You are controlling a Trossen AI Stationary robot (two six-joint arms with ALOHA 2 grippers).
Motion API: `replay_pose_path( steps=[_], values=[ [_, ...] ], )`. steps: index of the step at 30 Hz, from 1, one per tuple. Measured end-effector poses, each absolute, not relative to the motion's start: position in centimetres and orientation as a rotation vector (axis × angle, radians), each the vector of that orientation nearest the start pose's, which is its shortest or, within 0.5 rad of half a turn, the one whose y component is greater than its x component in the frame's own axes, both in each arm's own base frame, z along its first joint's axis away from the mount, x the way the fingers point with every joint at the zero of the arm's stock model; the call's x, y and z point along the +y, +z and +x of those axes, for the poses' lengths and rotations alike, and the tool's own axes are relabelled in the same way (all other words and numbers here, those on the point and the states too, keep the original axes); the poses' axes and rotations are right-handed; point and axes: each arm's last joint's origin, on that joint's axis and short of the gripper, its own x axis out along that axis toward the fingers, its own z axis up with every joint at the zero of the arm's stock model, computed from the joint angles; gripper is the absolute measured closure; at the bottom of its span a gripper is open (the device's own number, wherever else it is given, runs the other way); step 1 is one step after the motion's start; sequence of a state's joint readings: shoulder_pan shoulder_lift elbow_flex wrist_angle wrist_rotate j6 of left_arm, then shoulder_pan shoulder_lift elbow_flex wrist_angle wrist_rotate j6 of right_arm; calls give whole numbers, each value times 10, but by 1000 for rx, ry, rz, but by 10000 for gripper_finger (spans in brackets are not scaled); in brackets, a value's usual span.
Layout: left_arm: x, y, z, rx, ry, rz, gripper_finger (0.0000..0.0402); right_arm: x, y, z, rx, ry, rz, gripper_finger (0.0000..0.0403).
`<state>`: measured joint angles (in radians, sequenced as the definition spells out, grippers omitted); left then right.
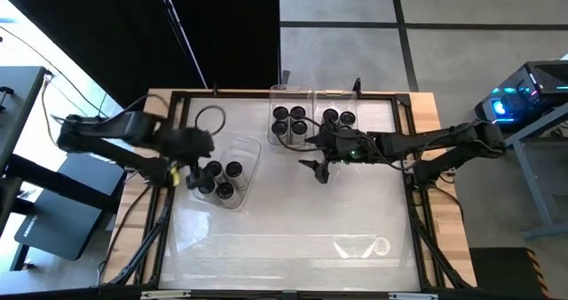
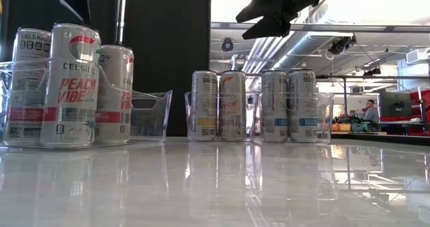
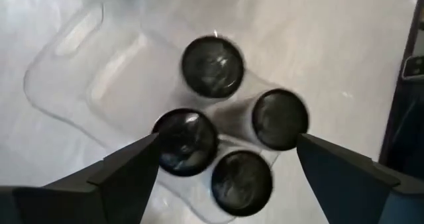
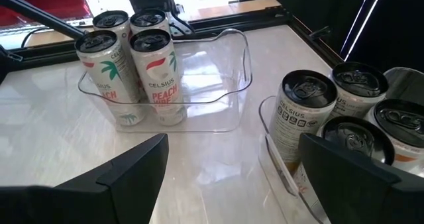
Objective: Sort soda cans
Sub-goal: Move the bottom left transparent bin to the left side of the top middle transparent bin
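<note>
Soda cans stand sorted in clear bins: four in the left bin (image 1: 232, 171), four (image 1: 290, 122) in the middle bin (image 1: 291, 114) at the table's far edge, four (image 1: 338, 118) in the bin beside it. Left gripper (image 1: 197, 162) hovers over its four cans (image 3: 227, 138), fingers spread, holding nothing. Right gripper (image 1: 320, 169) hangs just in front of the far bins, released, empty. White glossy tabletop (image 1: 293, 220), near half bare. Dark frame rims the table; open workshop beyond.
</note>
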<state>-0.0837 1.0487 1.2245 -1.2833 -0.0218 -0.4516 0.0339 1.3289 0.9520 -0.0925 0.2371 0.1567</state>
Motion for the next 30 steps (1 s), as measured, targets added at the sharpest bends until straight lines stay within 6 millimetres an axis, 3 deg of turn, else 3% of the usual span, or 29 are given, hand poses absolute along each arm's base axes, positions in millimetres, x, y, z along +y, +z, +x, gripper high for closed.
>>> replay_pose_path(
  steps=[6, 11, 16, 21, 26, 30],
  values=[
    [-65, 356, 144, 899, 247, -256, 89, 9, 282, 292, 449, -217, 94, 69],
    [-120, 347, 132, 817, 211, -226, 117, 23, 282, 291, 451, -173, 84, 69],
    [-175, 317, 133, 895, 188, -175, 150, 40, 282, 289, 434, -229, 59, 69],
    [-214, 278, 135, 1032, 249, -160, 196, 57, 283, 285, 420, -240, 50, 69],
    [-243, 240, 130, 1082, 359, -148, 261, 76, 283, 280, 405, -251, 17, 69],
    [-253, 216, 126, 1070, 514, -152, 313, 89, 284, 275, 394, -250, 2, 69]
  ],
)
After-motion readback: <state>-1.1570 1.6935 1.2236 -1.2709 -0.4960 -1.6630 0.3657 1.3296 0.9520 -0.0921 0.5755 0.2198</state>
